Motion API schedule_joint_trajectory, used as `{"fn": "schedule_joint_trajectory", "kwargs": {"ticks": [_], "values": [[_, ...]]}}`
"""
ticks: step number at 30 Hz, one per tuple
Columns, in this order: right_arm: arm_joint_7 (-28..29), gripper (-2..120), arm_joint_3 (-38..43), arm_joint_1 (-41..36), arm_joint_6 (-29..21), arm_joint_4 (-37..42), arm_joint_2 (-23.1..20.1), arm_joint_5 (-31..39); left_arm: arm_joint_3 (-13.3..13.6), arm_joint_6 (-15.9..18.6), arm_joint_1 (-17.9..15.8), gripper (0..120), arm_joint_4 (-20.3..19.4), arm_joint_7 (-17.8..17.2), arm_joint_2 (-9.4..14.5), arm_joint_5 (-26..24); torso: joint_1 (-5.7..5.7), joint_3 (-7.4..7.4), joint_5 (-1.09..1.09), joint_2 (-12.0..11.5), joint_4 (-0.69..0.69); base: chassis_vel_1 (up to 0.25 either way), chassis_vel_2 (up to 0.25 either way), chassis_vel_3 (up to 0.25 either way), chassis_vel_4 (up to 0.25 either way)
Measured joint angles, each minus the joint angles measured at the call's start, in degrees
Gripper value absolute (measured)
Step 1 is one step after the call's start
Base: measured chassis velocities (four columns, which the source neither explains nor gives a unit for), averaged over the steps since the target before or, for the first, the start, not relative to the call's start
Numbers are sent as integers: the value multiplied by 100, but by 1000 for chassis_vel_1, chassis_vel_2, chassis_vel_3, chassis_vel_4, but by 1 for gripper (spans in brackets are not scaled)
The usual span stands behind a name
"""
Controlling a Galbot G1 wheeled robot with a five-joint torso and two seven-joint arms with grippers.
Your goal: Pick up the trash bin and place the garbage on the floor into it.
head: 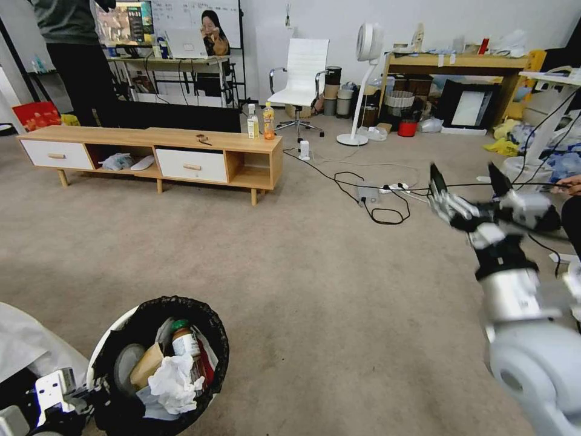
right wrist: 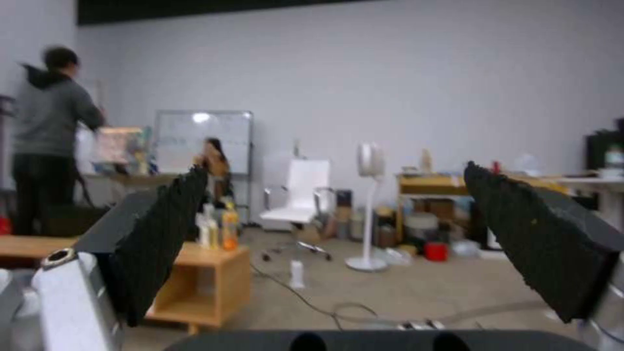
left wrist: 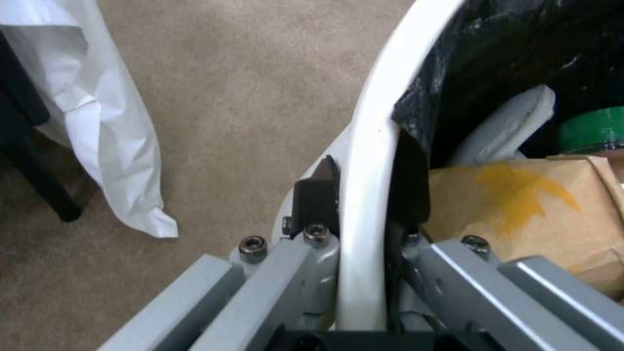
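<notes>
From the head camera, the trash bin (head: 158, 363), a round white pail lined with a black bag, sits at near left over the beige carpet floor (head: 290, 254), its rim clamped by the left gripper (head: 91, 396). Inside lie the garbage: a crumpled white tissue (head: 171, 380), a brown cardboard piece (head: 145, 365) and a green-capped bottle (head: 183, 339). The right gripper (head: 466, 178) hangs in the air at right, its 2 fingers spread and holding nothing. A low wooden TV cabinet (head: 151, 154) stands far left with 2 drink bottles (head: 261, 121) on top.

The left wrist camera shows the left gripper (left wrist: 364, 195) pinching the bin's white rim (left wrist: 370, 146), 1 black pad outside, 1 inside against the bag, with cardboard (left wrist: 520, 204) just beside it.

The right wrist camera shows the right gripper (right wrist: 338, 214) with both black pads wide apart, facing the far wall and a white office chair (right wrist: 299, 195).
</notes>
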Motion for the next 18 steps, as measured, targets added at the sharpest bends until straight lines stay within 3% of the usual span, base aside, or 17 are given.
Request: {"fn": "schedule_joint_trajectory", "kwargs": {"ticks": [7, 8, 11, 18], "values": [[-155, 100, 132, -861, -5, 360, 616, -806, 63, 0, -8, 1, -60, 73, -26, 113, 0, 0, -2, 0, -1, 0, 0, 0, 0], [-214, 100, 124, -1106, 36, 389, 912, -1238, 87, 0, -11, 1, -79, 102, -40, 174, 0, 0, -1, 0, 0, 0, 0, 0, 0], [-249, 100, 38, -1397, 141, 368, 1257, -1668, 115, 0, 0, 1, -95, 164, -45, 258, 0, 0, -2, 0, -1, 0, 0, 0, 0], [-319, 100, -162, -1751, 463, 181, 1744, -2274, 124, 0, 26, 1, -125, 272, -46, 400, 0, 0, -1, 0, 1, 0, 0, 0, 0]]}}
